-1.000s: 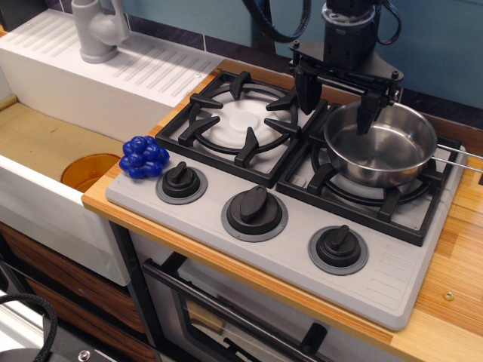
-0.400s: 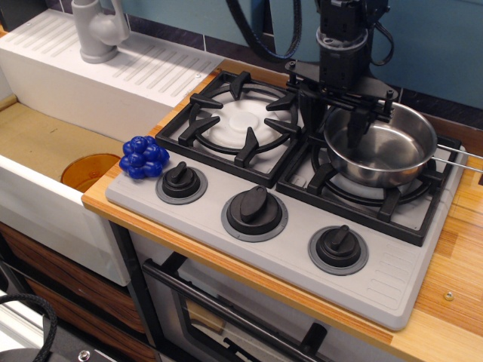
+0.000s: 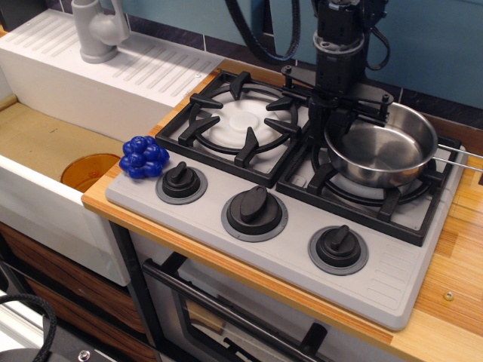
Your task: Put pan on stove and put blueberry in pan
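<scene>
- The pan [image 3: 381, 154] sat on the right-hand burner of the stove [image 3: 302, 249], its wire handle poking out toward three o'clock; that half of the job looked done.
- The blueberry [image 3: 143, 157] lay at the stove's nine o'clock corner, just beside the left knob [image 3: 181, 181] and well apart from the pan.
- The gripper [image 3: 341, 124] hung at the pan's nine o'clock rim; whether its fingers were spread or pressed together, I could not tell from this angle.
- An orange disc [image 3: 87, 170] rested in the sink [image 3: 45, 143] near the berry, at its eight o'clock. A decoy, that one.
- Judging the step in hand: grip the pan by its nine o'clock rim, then lift it.
- The cluster looked glossy and bumpy, so a centred grip would likely stop it squirting out toward the sink.
</scene>
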### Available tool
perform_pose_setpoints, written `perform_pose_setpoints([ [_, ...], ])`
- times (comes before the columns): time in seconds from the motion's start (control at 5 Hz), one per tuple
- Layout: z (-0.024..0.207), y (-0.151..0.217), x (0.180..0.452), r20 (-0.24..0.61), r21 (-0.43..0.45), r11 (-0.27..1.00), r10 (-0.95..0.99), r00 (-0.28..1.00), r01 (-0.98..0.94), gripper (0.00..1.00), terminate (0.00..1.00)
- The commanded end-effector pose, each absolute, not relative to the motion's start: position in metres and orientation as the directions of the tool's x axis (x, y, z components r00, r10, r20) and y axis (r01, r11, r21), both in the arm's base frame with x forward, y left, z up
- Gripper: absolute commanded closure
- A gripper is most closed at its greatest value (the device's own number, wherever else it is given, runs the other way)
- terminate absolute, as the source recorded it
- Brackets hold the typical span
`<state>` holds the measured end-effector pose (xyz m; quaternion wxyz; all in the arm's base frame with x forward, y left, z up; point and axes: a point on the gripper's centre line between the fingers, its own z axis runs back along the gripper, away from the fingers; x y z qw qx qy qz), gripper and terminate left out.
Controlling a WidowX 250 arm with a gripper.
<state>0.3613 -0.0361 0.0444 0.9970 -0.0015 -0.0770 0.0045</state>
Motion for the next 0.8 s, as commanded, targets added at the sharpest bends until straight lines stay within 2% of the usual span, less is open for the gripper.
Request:
perform_pose_setpoints([
  [0.0,0.08,-0.041,0.362,0.185,0.011,1.0,0.003,0.983,-0.005,1.0,0.0],
  [0.6,0.161,-0.035,0.344,0.08,0.071,0.997,-0.005,0.997,-0.001,1.0,0.0],
])
